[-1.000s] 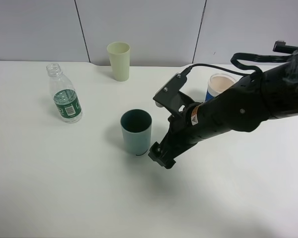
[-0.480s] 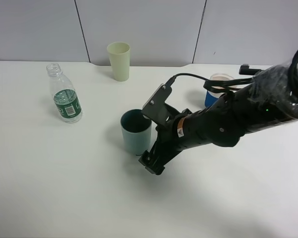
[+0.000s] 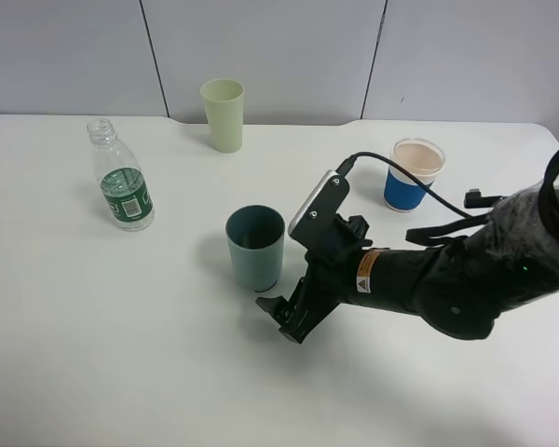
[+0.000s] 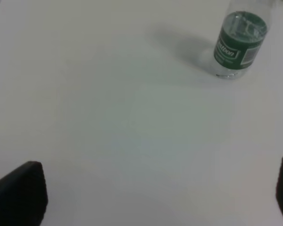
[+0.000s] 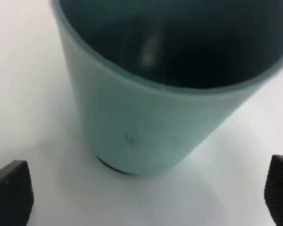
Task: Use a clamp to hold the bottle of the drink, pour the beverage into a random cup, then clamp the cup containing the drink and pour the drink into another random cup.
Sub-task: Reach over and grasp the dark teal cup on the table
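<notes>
The teal cup (image 3: pixel 255 247) stands upright at mid-table; it fills the right wrist view (image 5: pixel 160 89), its inside dark, any liquid too dim to tell. My right gripper (image 3: pixel 281 317) is low at the cup's front right side, open and not touching it; in its wrist view (image 5: pixel 144 195) the two black fingertips (image 5: pixel 9 190) stand wide apart on either side of the cup's base. The capless bottle (image 3: pixel 121 177) with the green label stands at the left, also in the left wrist view (image 4: pixel 238 44). My left gripper (image 4: pixel 153 195) is open and empty, well away from the bottle. The blue-sleeved cup (image 3: pixel 415 174) stands at the right.
A pale yellow-green cup (image 3: pixel 224 114) stands at the back near the wall. The right arm (image 3: pixel 447 284) lies low across the right of the white table (image 3: pixel 121 354). The left arm is out of the exterior view.
My right arm has dropped lower and pulled toward the front, uncovering the blue-sleeved cup. Its gripper has settled lower beside the teal cup's base. Cups and bottle have not moved.
</notes>
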You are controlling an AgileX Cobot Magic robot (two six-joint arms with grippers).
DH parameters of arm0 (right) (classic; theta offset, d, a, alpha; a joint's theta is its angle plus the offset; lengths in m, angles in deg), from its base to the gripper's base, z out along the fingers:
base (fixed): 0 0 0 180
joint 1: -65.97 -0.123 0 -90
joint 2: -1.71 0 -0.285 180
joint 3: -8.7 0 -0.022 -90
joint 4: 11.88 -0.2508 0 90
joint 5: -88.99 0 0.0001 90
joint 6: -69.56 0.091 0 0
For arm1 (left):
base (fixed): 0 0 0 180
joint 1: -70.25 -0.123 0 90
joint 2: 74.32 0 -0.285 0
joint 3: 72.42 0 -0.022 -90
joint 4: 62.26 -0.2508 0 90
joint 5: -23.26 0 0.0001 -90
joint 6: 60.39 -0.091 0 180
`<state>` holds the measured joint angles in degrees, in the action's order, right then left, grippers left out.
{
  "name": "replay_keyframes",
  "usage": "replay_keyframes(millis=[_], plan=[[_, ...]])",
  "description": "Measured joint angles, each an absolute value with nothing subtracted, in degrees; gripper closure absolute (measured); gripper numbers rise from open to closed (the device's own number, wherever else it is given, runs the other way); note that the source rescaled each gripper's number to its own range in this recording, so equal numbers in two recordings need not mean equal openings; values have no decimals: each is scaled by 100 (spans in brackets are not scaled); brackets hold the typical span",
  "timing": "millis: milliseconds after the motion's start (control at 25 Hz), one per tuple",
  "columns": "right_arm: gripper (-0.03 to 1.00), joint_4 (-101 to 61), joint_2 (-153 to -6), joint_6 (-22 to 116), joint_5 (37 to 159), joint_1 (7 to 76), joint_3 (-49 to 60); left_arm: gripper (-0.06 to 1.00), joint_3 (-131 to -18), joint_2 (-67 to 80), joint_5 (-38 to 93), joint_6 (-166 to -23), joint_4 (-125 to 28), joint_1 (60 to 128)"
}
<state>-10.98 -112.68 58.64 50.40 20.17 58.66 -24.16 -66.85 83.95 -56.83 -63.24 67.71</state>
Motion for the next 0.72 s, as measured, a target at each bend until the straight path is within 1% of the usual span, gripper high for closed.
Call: replay_keyframes(millis=[160,440,640,720], plan=[[-3,-1103,-11374,5659,4531,2017,5907,-5,-2416,-6685,8395,-5683,-6324,6771],[-3,-1103,-12374,5613,3249,2017,5920,-5,-2416,-6685,8395,-5689,-6324,6771],[-3,-1103,-12819,5612,2196,2017,5920,-5,-2416,-6685,8395,-5689,-6324,6771],[-3,-1103,-12945,5612,2033,2017,5920,-5,-2416,-6685,8395,-5689,-6324,6771]])
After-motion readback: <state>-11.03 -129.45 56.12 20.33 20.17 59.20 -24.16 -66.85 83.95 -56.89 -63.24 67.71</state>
